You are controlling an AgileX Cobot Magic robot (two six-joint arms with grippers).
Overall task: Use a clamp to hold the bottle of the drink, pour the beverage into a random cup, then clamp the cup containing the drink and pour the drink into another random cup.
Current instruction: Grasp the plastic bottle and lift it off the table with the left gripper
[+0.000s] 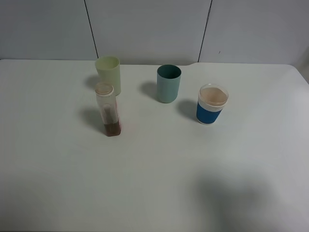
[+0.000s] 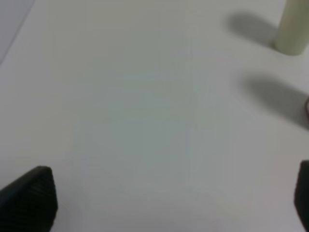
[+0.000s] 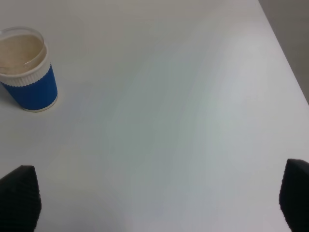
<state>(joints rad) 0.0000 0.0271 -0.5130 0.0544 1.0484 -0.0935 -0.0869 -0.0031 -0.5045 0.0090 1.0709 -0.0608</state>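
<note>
The bottle of the drink [image 1: 108, 108] stands upright left of the table's middle, with the brown beverage [image 1: 112, 128] low in its base. The teal cup [image 1: 168, 83] stands at the back centre. The blue-banded whitish cup [image 1: 211, 105] [image 3: 27, 72] stands to its right, and its inside looks pale. Neither arm shows in the high view. My left gripper [image 2: 166, 200] is open over bare table, its fingertips [image 2: 30, 197] far apart. My right gripper [image 3: 157, 200] is open too, with dark fingertips [image 3: 19, 199] at the frame's corners and the banded cup well ahead of them.
A pale yellow-green cup [image 1: 108, 73] [image 2: 292, 28] stands just behind the bottle. The white table [image 1: 154, 183] stretches to a grey panelled wall at the back. A table edge [image 3: 285, 53] runs beside the right gripper.
</note>
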